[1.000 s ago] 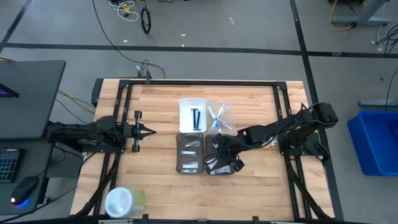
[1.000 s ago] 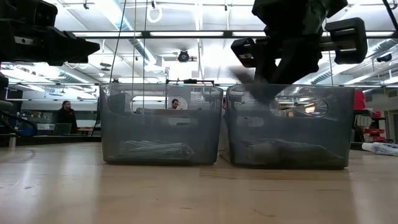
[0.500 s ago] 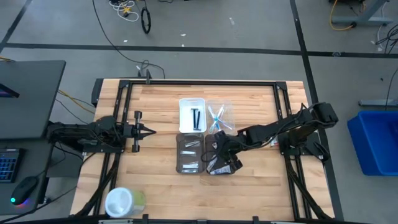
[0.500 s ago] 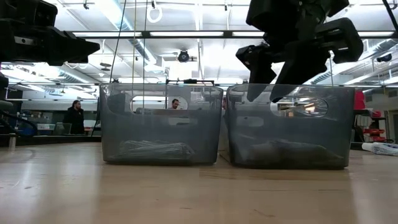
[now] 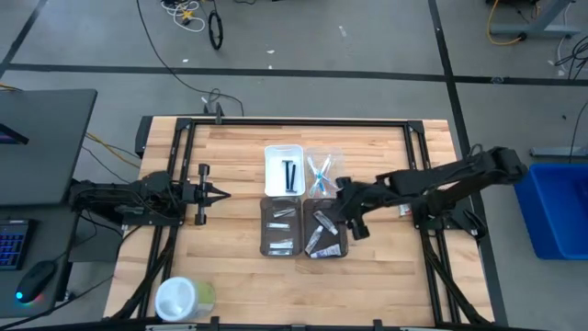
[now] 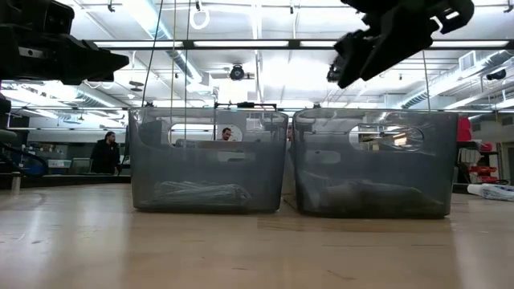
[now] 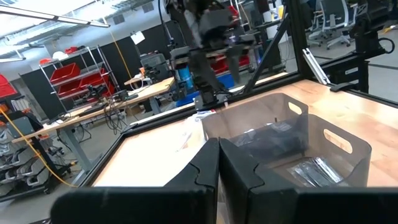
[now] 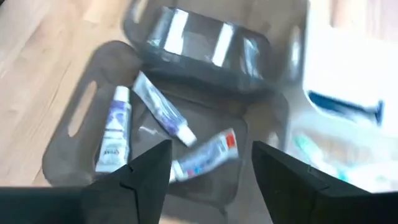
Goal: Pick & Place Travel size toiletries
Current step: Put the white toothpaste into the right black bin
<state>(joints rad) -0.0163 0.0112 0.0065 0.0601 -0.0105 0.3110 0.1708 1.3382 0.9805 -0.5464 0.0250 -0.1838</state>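
Note:
Three small white tubes (image 8: 163,113) lie flat on the floor of the right grey tray (image 5: 323,232). My right gripper (image 8: 211,168) hangs open above that tray's right side (image 5: 354,219), holding nothing. The left grey tray (image 5: 282,227) holds pale wrapped items. Behind them, a white tray (image 5: 284,170) holds thin black sticks, and a clear tray (image 5: 323,175) holds light-blue toothbrushes. My left gripper (image 5: 216,193) waits shut over the table's left part, well clear of the trays.
A round white-and-green container (image 5: 184,296) stands at the near left corner. A small white item (image 5: 402,211) lies on the table under my right arm. A black frame (image 5: 294,121) rims the table. A blue bin (image 5: 556,207) stands off the right edge.
My right gripper has opened inside the right grey tray. It has then risen out of it and drawn back toward the table's right edge. The tubes stay lying in the tray.

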